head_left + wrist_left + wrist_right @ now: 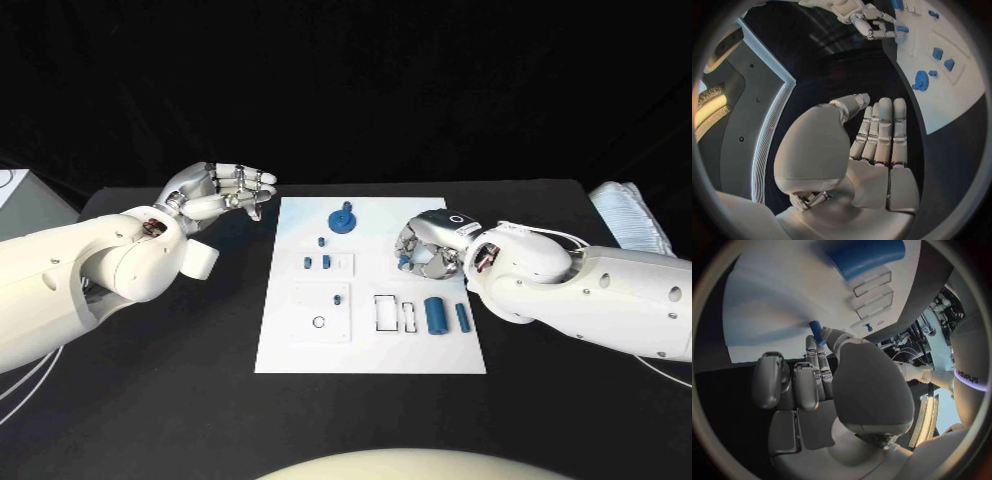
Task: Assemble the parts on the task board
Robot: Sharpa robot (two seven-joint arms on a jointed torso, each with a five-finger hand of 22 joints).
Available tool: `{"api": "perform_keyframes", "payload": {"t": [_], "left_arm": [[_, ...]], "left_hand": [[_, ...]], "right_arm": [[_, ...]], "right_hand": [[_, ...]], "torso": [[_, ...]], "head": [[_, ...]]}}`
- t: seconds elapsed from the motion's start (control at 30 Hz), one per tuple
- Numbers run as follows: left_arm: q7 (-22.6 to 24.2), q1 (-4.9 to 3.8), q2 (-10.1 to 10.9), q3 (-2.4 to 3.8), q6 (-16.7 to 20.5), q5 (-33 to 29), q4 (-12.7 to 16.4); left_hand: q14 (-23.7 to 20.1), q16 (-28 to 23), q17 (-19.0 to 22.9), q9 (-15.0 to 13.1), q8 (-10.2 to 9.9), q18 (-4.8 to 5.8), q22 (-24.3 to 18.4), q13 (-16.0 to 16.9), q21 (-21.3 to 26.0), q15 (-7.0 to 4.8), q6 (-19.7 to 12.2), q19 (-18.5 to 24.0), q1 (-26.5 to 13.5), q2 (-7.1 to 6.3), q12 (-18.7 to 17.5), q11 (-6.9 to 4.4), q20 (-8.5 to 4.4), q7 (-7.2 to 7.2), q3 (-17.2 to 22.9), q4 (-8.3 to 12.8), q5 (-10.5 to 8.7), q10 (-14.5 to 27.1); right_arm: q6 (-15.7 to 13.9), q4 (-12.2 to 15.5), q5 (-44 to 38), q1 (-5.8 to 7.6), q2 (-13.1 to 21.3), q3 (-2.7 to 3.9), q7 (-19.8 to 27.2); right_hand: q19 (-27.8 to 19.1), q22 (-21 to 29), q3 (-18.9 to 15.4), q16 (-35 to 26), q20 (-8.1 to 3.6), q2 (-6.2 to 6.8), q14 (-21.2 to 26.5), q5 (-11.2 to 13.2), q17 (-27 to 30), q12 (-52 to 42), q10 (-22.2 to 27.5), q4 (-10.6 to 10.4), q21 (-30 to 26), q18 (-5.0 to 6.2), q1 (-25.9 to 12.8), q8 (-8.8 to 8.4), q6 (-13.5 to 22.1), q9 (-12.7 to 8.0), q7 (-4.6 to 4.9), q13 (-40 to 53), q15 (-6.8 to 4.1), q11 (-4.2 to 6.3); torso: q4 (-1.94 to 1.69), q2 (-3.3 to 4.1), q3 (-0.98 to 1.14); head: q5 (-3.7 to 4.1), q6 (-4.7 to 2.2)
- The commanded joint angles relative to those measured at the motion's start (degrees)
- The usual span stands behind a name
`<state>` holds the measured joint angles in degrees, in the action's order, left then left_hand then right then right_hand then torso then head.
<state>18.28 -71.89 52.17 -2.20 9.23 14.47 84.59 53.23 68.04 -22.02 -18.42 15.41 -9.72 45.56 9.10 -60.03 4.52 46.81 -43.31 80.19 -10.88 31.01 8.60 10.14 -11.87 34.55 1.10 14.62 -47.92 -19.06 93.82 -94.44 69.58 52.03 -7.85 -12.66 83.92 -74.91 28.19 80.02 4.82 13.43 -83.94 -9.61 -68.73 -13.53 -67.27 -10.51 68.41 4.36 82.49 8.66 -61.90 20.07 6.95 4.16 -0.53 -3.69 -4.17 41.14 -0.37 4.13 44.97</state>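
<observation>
On the task board [433, 352] the right hand [428, 250] pinches a part [816, 332] (small, blue).

Left hand [219, 190] left of task board [296, 350]; right hand [430, 248] over it.

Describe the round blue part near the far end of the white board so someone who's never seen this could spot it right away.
Start at the white task board in the middle of the black table. The round blue part lies near its far edge, between the two hands. It is a flat disc, wider than the small blocks and cylinders nearer the robot.
</observation>
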Motion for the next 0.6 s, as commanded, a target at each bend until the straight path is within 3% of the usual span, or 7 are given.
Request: {"api": "perform_keyframes", "payload": {"t": [0.03,0.17,0.2,0.37,0.6], "left_arm": [[0.3,0.00,0.0,0.04,-0.9,0.2,0.1],[0.3,0.00,0.0,0.04,-0.9,0.2,0.1],[0.3,0.00,0.0,0.04,-0.9,0.2,0.1],[0.3,0.00,0.0,0.04,-0.9,0.2,0.1],[0.3,0.01,-0.1,0.04,-0.9,0.2,-0.1]], "left_hand": [[0.3,-0.2,0.1,0.0,0.1,-0.86,-0.1,-0.1,0.2,-0.11,0.3,-0.2,0.0,0.42,0.3,0.09,-0.17,-0.27,-0.3,0.1,0.13,0.5],[0.3,-0.2,0.1,0.0,0.1,-0.86,-0.1,-0.1,0.2,-0.11,0.3,-0.2,0.0,0.42,0.3,0.09,-0.17,-0.27,-0.3,0.1,0.13,0.5],[0.3,-0.2,0.1,0.0,0.1,-0.86,-0.1,-0.1,0.2,-0.11,0.3,-0.2,0.0,0.42,0.3,0.09,-0.17,-0.27,-0.3,0.1,0.13,0.5],[0.3,-0.2,0.1,0.0,0.1,-0.86,-0.1,-0.1,0.2,-0.11,0.3,-0.2,0.0,0.42,0.3,0.09,-0.17,-0.27,-0.3,0.1,0.13,0.5],[0.3,-0.2,0.1,0.0,0.1,-0.86,-0.1,-0.1,0.2,-0.11,0.3,-0.2,0.0,0.42,0.3,0.09,-0.17,-0.27,-0.3,0.1,0.13,0.5]], "right_arm": [[1.6,-0.1,-1.1,-0.21,-0.1,-0.07,-0.1],[1.5,-0.1,-1.5,-0.32,-0.3,-0.08,-0.4],[1.2,-0.1,-1.7,-0.37,-0.3,-0.09,-0.5],[-1.5,0.2,-2.0,-0.57,-0.5,-0.09,-1.1],[-3.2,2.1,0.6,-0.52,0.4,0.00,-1.4]], "right_hand": [[0.7,-5.7,0.9,0.2,-0.37,0.50,-1.8,0.3,-0.1,0.4,-1.2,0.3,0.6,-0.41,-0.2,0.73,-1.0,0.3,-0.04,0.3,-0.50,0.32],[0.9,-6.1,2.1,0.2,-0.61,0.05,-1.9,0.8,-0.2,0.7,-2.4,1.0,1.4,-0.55,0.1,1.27,-1.8,0.7,-0.31,0.5,-0.82,0.67],[1.0,-6.3,3.3,0.2,-0.78,-0.48,-1.9,3.9,-0.3,1.2,-3.0,1.6,1.6,-0.60,0.5,1.52,-2.1,0.9,-0.42,0.6,-1.01,0.79],[1.4,-6.9,5.0,0.1,-0.93,-1.21,-1.8,4.2,-0.1,1.7,-4.5,2.9,2.7,-0.81,0.3,2.30,-3.1,1.6,-0.62,1.0,-1.37,1.20],[1.5,-7.1,5.3,-0.1,-1.00,-1.05,-1.8,3.9,0.1,2.1,-4.9,3.2,3.2,-0.89,-0.6,2.51,-3.0,1.9,-0.63,1.2,-1.42,1.21]], "torso": [[-0.03,0.00,-0.02],[-0.01,0.02,-0.01],[-0.01,0.02,-0.01],[0.00,0.01,0.01],[-0.07,-0.10,0.00]], "head": [[0.04,0.09],[0.07,0.19],[0.07,0.19],[0.17,0.19],[0.13,0.20]]}}
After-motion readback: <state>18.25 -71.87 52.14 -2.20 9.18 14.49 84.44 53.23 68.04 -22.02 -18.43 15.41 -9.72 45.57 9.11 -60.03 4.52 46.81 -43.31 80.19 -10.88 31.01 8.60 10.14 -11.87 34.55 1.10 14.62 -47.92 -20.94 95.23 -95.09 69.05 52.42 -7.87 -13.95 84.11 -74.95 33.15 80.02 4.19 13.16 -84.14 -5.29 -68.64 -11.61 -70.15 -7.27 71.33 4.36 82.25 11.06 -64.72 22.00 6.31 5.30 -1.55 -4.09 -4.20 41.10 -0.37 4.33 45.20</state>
